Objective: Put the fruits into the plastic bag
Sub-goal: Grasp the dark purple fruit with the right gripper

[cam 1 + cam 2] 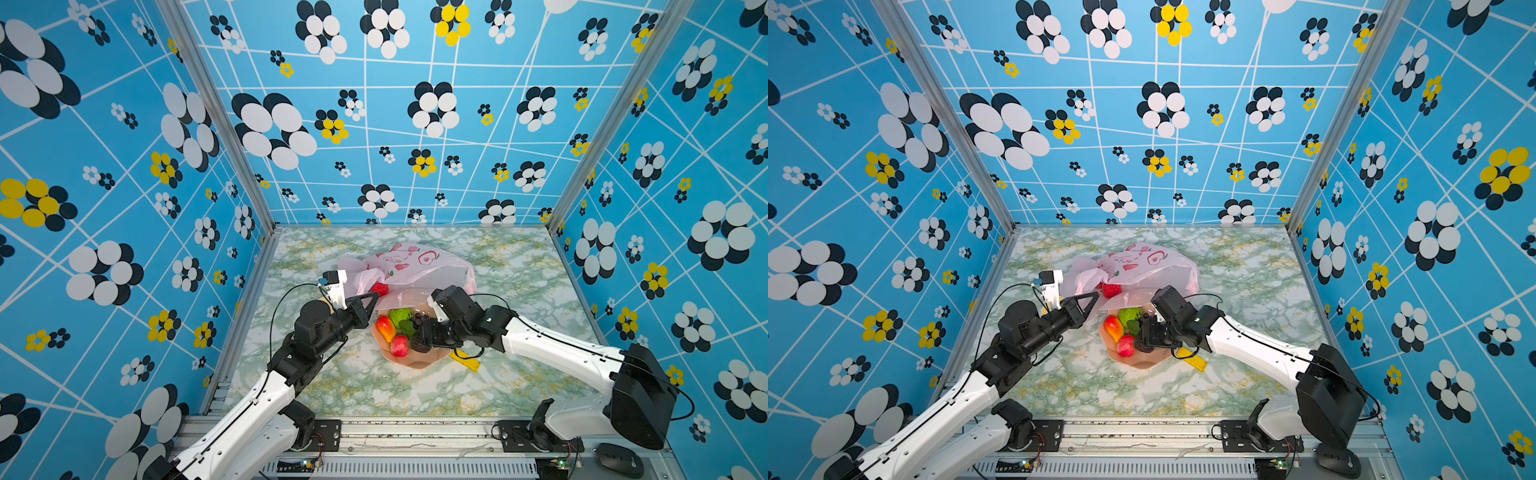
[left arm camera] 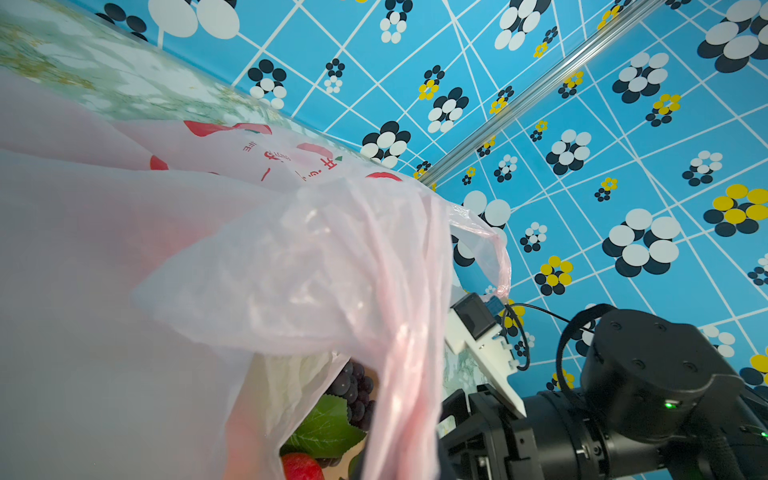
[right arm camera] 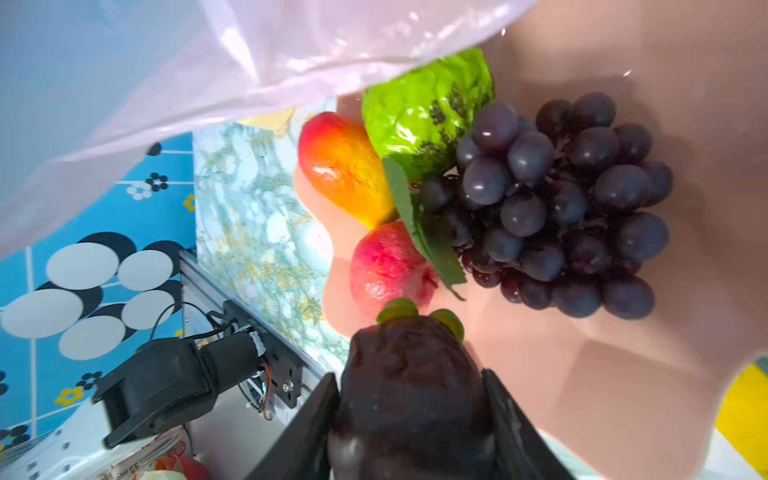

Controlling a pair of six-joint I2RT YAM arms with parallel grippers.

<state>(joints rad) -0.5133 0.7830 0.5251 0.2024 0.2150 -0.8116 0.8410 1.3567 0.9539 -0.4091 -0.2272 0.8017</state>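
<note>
Yellow comes nearest to me: a flat yellow block [image 1: 468,362] lies on the marble table [image 1: 353,386] against the near right rim of the salmon plate [image 1: 424,360]. Over the plate's near part, my right gripper [image 3: 407,386] has its two black fingers [image 3: 515,424] clamped on the dark mangosteen [image 3: 409,357], one on each flank. I cannot tell whether the mangosteen rests on the plate or hangs clear of it.

Just past it on the plate sit the red apple [image 3: 386,266] and then the red-yellow mango [image 3: 345,166]. The grapes [image 3: 561,208] and their green leaf [image 3: 419,232] lie beside them. The bumpy green fruit [image 3: 424,112] is at the far side, next to both mango and grapes.

My left gripper [image 1: 374,296] reaches in from the left, by the plate's far left rim. Its fingers are together, and the pale-pink film of the plastic bag [image 1: 415,266] runs up to their tip, so the bag's near lip is pinched and raised over the plate's far edge. In the left wrist view that film hangs across most of the picture, with grapes, leaf and apple showing beneath it.

A strawberry [image 1: 379,289] lies at the bag's mouth, just beyond the left fingertips. The rest of the bag lies crumpled on the table farther back, printed side up, before the blue flowered wall [image 1: 415,124].
</note>
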